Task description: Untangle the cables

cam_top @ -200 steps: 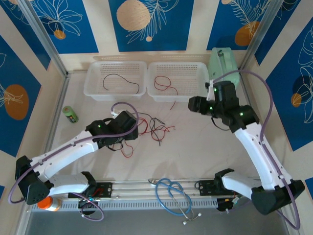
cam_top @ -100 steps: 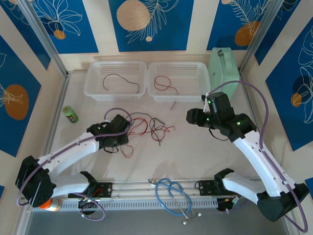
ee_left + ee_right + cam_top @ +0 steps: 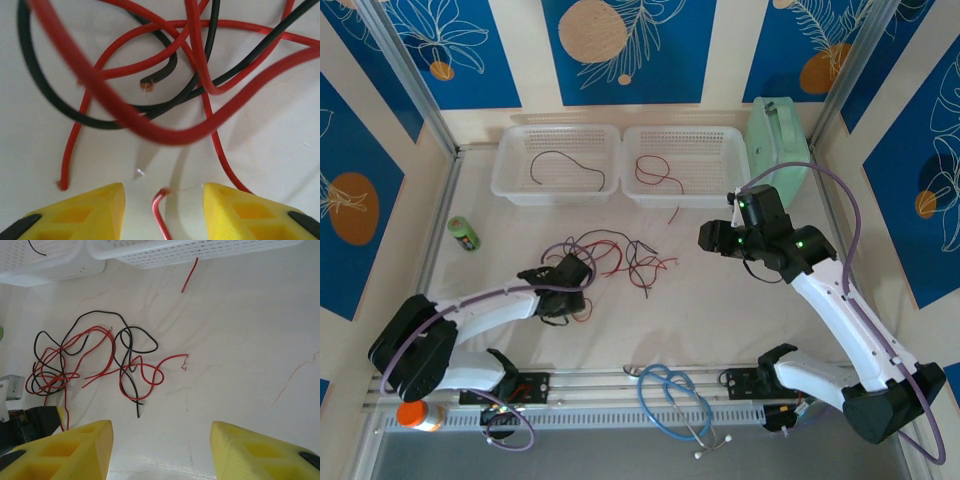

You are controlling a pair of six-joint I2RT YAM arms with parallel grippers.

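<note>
Well, my left jaws stand apart: the left gripper (image 3: 162, 202) shows two yellow foam fingertips (image 3: 95, 212) at the bottom of its wrist view. The bare end of one thin red strand (image 3: 156, 212) rises in the gap and seems to touch neither pad. Just above it, loops of the thin red and black cables (image 3: 150, 127) cross over one another on the white table (image 3: 280, 145). My right gripper (image 3: 160, 440) is likewise wide apart with nothing between its pads, hanging over bare table; its view has the cables (image 3: 95, 365) at centre left. From the overhead camera, the left gripper (image 3: 575, 288) sits low at the left edge of the tangle (image 3: 625, 258), and the right gripper (image 3: 712, 238) is well apart at centre right. Toward the top stand two white perforated plastic baskets: the left basket (image 3: 555, 131) holds one black wire (image 3: 560, 165), the right basket (image 3: 680, 131) one red wire (image 3: 658, 176). The red wire's end pokes out just below the right basket.
</note>
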